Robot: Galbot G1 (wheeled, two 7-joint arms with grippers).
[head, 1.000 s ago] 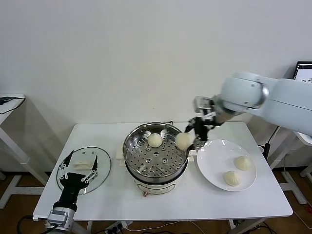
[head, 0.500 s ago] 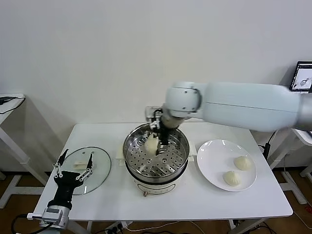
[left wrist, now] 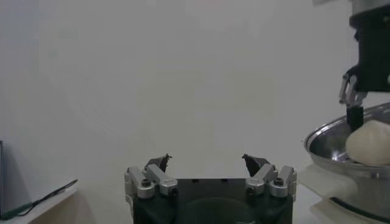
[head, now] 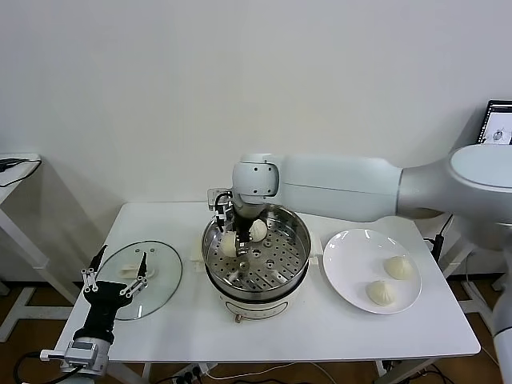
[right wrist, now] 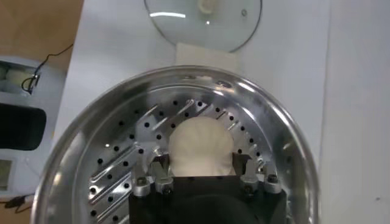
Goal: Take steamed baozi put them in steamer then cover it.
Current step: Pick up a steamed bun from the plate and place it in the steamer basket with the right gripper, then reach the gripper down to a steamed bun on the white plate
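From the head, a white counter (head: 264,336) is seen carrying the steamer (head: 298,240) at its middle, the cover (head: 164,276) to the left and a white plate (head: 352,248) to the right. The right arm is stretched across from the right, and the right claw (head: 230,240) is lowered into the steamer at its left side, clamped on a baozi (head: 230,245). A second baozi (head: 258,230) lies on the perforated floor just beside it, toward the back. Two more baozi (head: 398,267) (head: 380,293) rest on the plate, apart from each other. The left claw (head: 116,276) is held at the counter's near left edge, over the cover's near rim, with its fingers spread wide and nothing between them.

From the left wrist, the left claw (left wrist: 207,161) is shown with fingertips well apart and only the wall between them. The steamer (left wrist: 323,143) is seen at one side, with a baozi (left wrist: 368,143) inside and the right claw (left wrist: 356,100) coming down upon it.

From the right wrist, the right claw (right wrist: 198,161) is seen from above with its fingers (right wrist: 159,163) closed on either side of the baozi (right wrist: 201,143), which sits low over the steamer (right wrist: 109,140) floor. Whether the baozi touches the floor cannot be told. The cover (right wrist: 207,24) lies flat on the counter (right wrist: 116,42) beyond the steamer
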